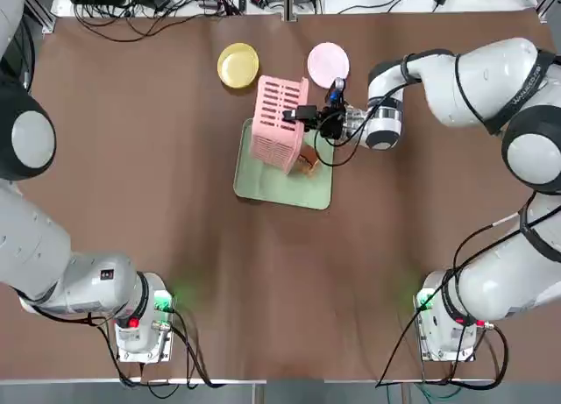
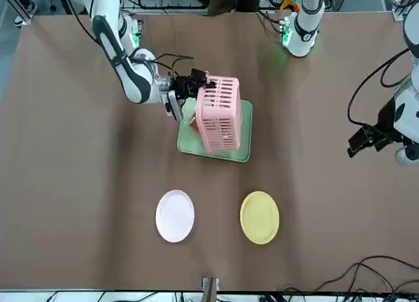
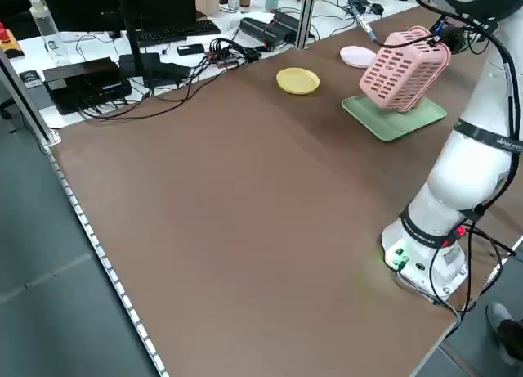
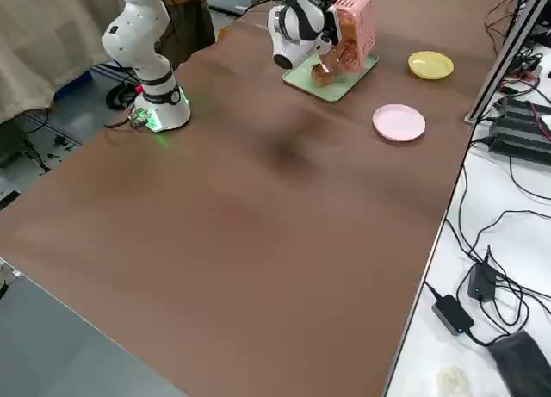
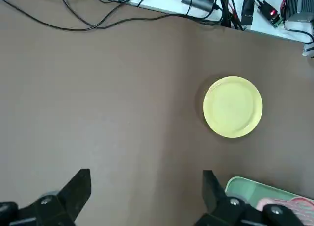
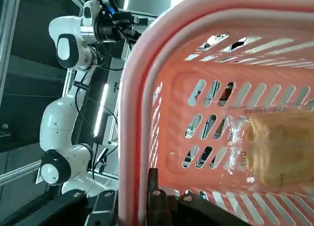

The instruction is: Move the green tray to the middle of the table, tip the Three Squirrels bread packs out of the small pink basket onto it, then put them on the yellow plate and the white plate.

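Likely robotics lab: 2 arms [image 1: 456,71], cables [image 3: 188,62].

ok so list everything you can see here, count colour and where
green tray: one, pale mint, middle of the table
small pink basket: one, pink, tipped on its side over the tray
bread packs: at least two seen, orange-brown in clear wrap; one on the tray by the basket's mouth, one inside the basket
yellow plate: one, yellow, far side of the table, bare
white plate: one, pinkish white, beside the yellow plate, bare
cables and electronics: several, black, benches beyond the table
right gripper: fingers shut on the basket's rim
left gripper: fingers open, hanging above bare table near the yellow plate
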You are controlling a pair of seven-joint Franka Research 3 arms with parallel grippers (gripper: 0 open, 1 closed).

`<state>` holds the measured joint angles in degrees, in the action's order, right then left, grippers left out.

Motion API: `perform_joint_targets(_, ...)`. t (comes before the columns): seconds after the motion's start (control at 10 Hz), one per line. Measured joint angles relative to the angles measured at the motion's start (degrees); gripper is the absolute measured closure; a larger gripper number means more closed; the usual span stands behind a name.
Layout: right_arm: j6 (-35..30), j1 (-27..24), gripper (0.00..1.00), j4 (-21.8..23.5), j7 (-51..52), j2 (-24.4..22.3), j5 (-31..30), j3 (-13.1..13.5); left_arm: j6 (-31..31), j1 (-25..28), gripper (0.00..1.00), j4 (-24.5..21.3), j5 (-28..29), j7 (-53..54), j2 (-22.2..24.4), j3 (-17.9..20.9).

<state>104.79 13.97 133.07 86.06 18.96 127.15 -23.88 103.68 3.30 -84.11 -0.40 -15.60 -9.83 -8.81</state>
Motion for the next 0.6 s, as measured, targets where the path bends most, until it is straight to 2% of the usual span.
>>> perform_joint_targets(0.6, -6.37, 1.57, 0.93, -0.45, 3.62, 1.16, 2.72, 1.07, -0.03, 0.00, 0.00, 0.00, 0.00, 0.00, 0.00, 0.00)
